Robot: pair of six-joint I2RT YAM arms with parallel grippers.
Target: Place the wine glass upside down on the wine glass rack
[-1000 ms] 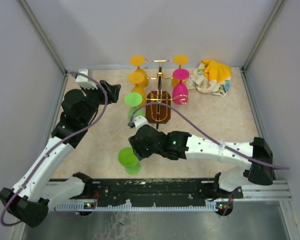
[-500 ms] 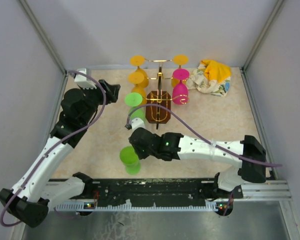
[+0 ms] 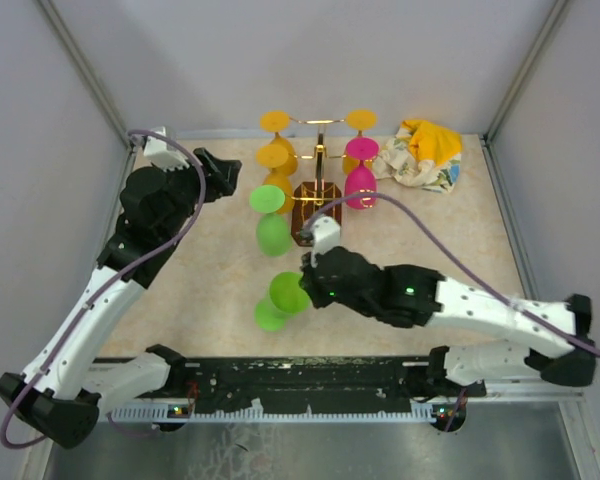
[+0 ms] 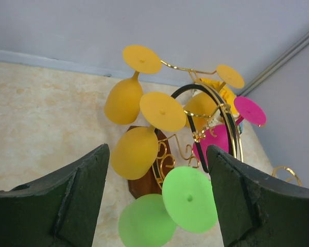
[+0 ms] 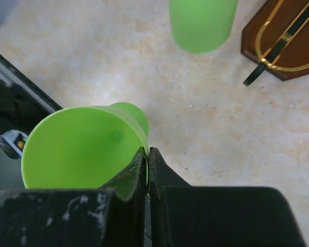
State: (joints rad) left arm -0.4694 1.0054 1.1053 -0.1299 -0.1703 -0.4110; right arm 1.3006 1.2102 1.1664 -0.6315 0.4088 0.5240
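Right gripper [image 5: 148, 154] clamped shut on the thin rim of the wine glass [image 5: 77, 149], one finger inside the bowl, one outside. Glass of smooth, matte, lime-green plastic with a deep round bowl, tilted modestly from upright over the bench [image 3: 210, 290]: long axis running from the mouth at the gripper to the disc foot, toward the near left; contact between foot and bench not discernible. Wine glass rack [image 3: 310, 205] beyond the gripper, farther from the arm bases and slightly right, near but apart; thin gold wire with curled hooks on a central post, dark brown wooden base. Hung on it, foot up: a second green glass [image 3: 271, 225] on the side nearest the held one, yellow glasses [image 3: 273, 155] behind it, magenta glasses [image 3: 360, 185] opposite. Left gripper [image 4: 157, 154] spread wide and empty, facing the rack's left-hand hooks. Probable demand of the coming move: foot swung upward, stem slid into a free hook. Crumpled yellow-and-white cloth [image 3: 420, 152] at the far right corner.
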